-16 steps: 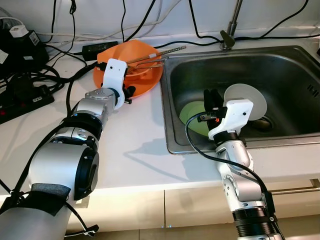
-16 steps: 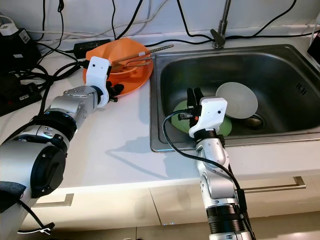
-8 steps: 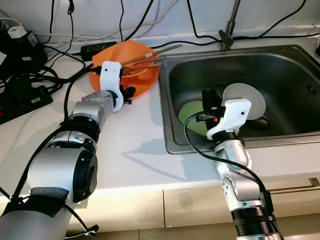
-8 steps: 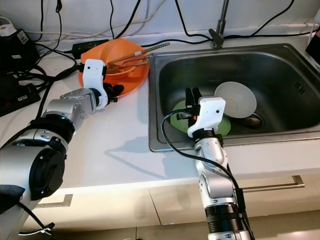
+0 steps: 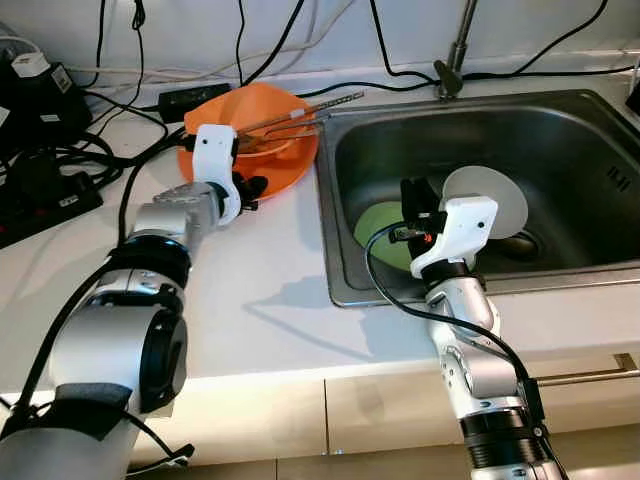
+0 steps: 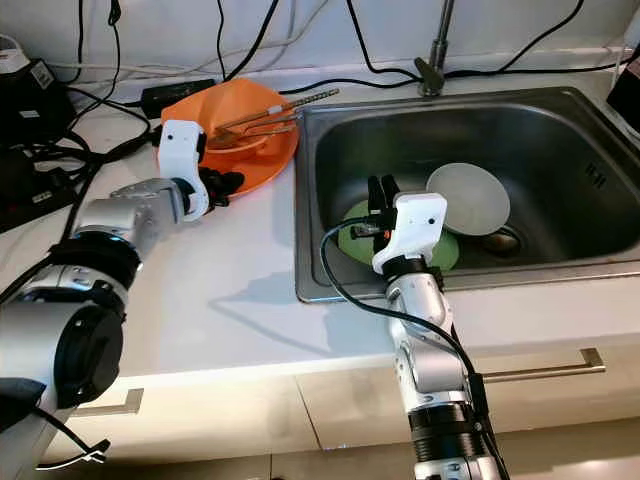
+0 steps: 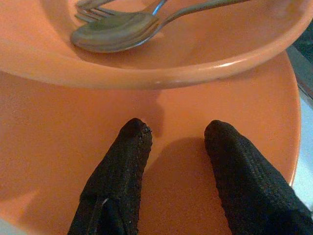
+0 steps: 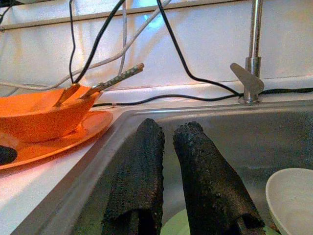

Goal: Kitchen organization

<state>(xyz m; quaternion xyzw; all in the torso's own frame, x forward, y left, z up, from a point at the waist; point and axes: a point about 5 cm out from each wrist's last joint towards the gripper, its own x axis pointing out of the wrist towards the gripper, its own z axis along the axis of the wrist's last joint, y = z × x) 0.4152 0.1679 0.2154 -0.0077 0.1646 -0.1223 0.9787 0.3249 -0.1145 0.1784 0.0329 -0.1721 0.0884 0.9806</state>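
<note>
Looking down at a white countertop (image 5: 270, 300) with a stainless steel sink (image 5: 600, 130) set into it, a chrome tap (image 5: 455, 60) at the back and black cables (image 5: 60, 150) tangled along the white wall. My left gripper (image 7: 176, 134) rests over the flat orange plate (image 7: 58, 166), fingers spread apart with nothing between them, tips just short of the orange bowl (image 7: 146, 66) that sits on that plate. Inside the bowl lie a metal spoon (image 7: 110, 34) and a fork (image 7: 93, 7), handles sticking out toward the sink. My right gripper (image 8: 168, 132) hangs above the sink basin, fingers almost together and gripping nothing. Below it sits a green plate (image 5: 378, 225), with a white bowl (image 5: 500, 195) beside it, overlapping its edge.
</note>
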